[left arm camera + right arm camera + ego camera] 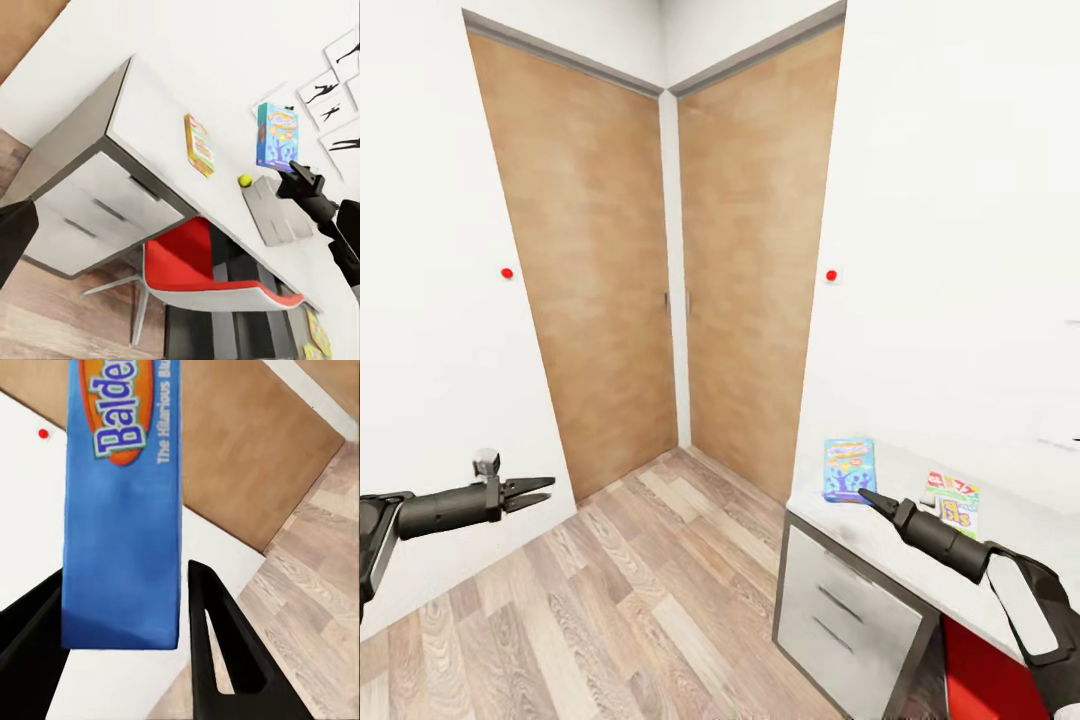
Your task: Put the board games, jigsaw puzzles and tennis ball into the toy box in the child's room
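The right claw (865,494) is clenched on the flat blue printed board game box (849,469), held upright at its lower edge above the light grey table (890,540). The shallow translucent grey toy box (276,211) lies on the table beyond and below that claw, nearer the right arm. The left claw (540,490) hangs released over the floor, well apart.

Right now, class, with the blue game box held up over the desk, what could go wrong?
1. The right pincer grips the blue board game only by its bottom edge, so it may pivot or slip.
2. The tennis ball lies beside the toy box; a careless lowering could nudge it rolling.
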Controlling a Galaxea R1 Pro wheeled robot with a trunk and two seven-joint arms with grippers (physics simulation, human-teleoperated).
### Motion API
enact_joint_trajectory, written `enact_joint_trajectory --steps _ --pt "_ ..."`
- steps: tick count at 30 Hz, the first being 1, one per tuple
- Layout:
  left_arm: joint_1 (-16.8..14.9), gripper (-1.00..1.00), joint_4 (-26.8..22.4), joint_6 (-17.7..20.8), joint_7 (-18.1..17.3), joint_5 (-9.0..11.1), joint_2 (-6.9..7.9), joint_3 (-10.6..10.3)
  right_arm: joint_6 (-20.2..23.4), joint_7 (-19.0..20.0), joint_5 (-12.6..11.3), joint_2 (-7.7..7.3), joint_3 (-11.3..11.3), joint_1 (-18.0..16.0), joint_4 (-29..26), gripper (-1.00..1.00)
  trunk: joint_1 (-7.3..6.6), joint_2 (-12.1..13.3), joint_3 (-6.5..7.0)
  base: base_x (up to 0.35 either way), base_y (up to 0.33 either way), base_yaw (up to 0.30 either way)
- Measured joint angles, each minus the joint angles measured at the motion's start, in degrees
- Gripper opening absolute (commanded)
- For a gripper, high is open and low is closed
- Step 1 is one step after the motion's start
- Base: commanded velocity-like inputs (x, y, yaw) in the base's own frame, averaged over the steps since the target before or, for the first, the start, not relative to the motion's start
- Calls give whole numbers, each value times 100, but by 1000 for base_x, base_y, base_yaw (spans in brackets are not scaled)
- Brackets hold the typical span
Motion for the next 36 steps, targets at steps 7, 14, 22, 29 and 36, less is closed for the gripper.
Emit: enact_joint_trajectory --steps 7,14,22,29,36 --pt "-628 100 5 54 204 -26 22 -8 682 -193 -29 -436 -511 -110 -327 -100 0 0 -59 0 0 -143" --pt "-1196 100 16 62 672 -17 5 -4 1121 -193 -18 -1031 -873 -303 -387 -100 0 0 -117 0 0 -140" --pt "-1415 100 18 53 722 -9 -8 -10 1423 -193 -49 -1464 -1225 -312 -391 -100 -1 5 -180 0 0 -139" --pt "-1433 100 15 16 720 -1 -29 -33 1623 -187 -64 -1633 -1472 -310 -393 -100 -1 9 -234 0 0 -139" --pt "-1435 100 8 23 721 0 -33 -309 1624 -187 -61 -1676 -1530 -309 -391 -100 -2 11 -292 0 -112 -139"
